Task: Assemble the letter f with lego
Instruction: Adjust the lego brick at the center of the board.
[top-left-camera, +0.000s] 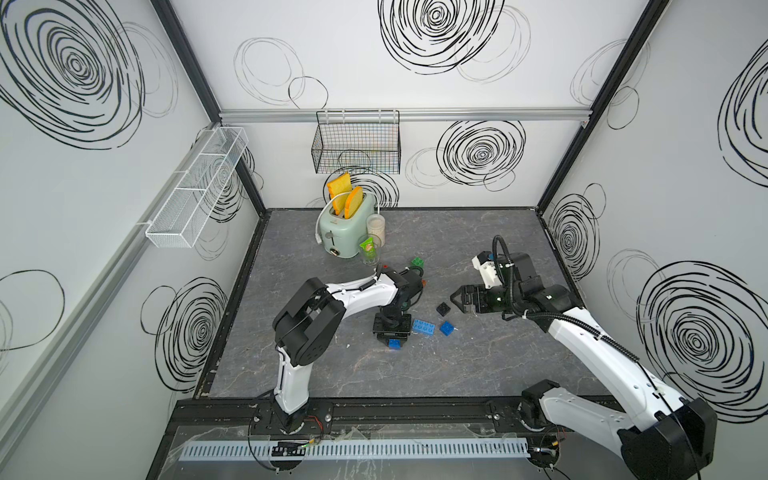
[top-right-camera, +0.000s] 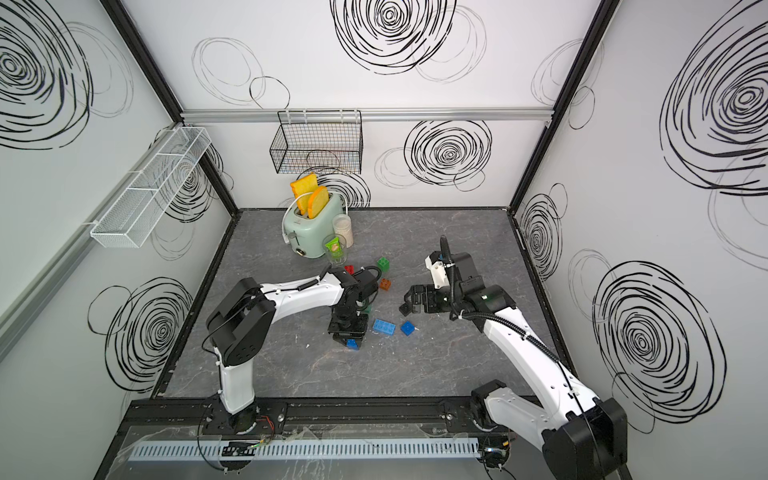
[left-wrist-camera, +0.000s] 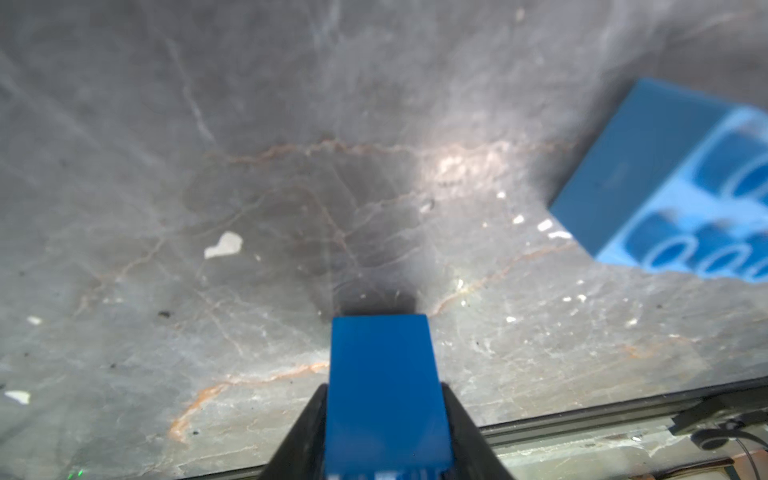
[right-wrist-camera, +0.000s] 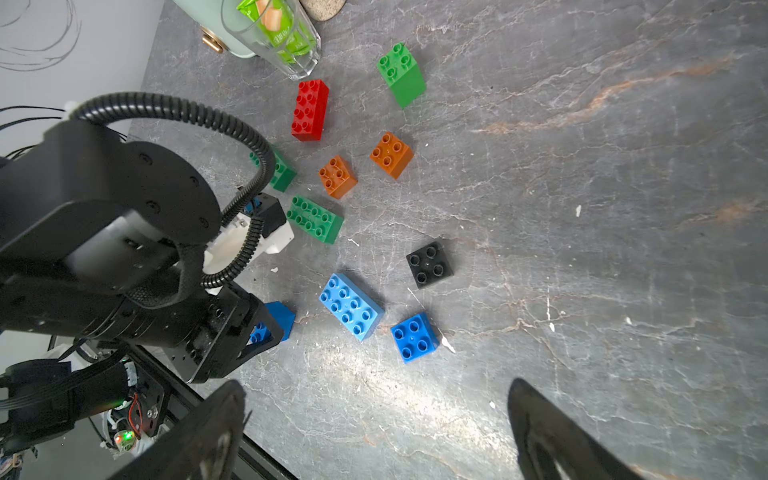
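Note:
My left gripper (left-wrist-camera: 384, 399) points down at the table, its jaws shut on a dark blue brick (left-wrist-camera: 380, 353) that reaches the tabletop. In both top views that brick (top-left-camera: 394, 344) shows just below the left gripper (top-left-camera: 392, 337). Beside it lie a light blue oblong brick (right-wrist-camera: 351, 305), a dark blue square brick (right-wrist-camera: 414, 337) and a black square brick (right-wrist-camera: 429, 264). Further back are green bricks (right-wrist-camera: 316, 218), two orange-brown ones (right-wrist-camera: 390, 153) and a red one (right-wrist-camera: 309, 109). My right gripper (right-wrist-camera: 374, 395) hangs open and empty near the black brick (top-left-camera: 443, 308).
A mint toaster (top-left-camera: 347, 224) with toast, a jar (top-left-camera: 375, 226) and a glass holding a green packet (top-left-camera: 370, 249) stand at the back of the table. A black wire basket (top-left-camera: 356, 143) and a white rack (top-left-camera: 195, 191) hang on the walls.

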